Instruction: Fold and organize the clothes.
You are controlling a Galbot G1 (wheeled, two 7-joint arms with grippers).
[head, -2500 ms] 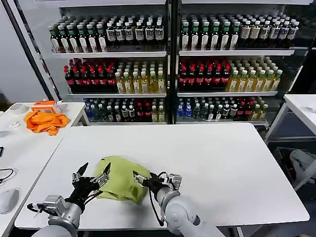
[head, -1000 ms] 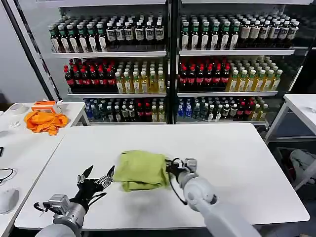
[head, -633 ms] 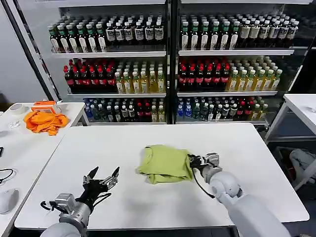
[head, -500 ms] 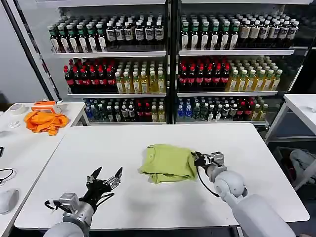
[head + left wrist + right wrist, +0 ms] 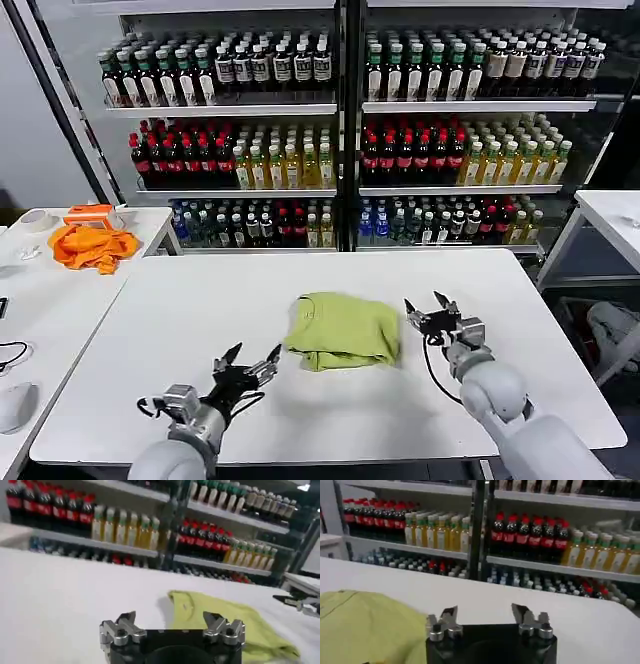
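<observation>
The clothes, one light yellow-green T-shirt, lie folded into a compact bundle in the middle of the white table. My right gripper is open just to the right of the bundle, apart from it, with nothing between its fingers. My left gripper is open near the front edge, to the left of the shirt and clear of it. From the left wrist the shirt lies beyond the open gripper. In the right wrist view the shirt is beside the open gripper.
A bright orange cloth lies on a side table at the left, with an orange box behind it. Shelves of bottles stand behind the table. Another white table is at the right.
The right gripper dragged the shirt from the front left to the table's middle, then let go and opened beside it. The left gripper moved right along the front edge, staying open.
</observation>
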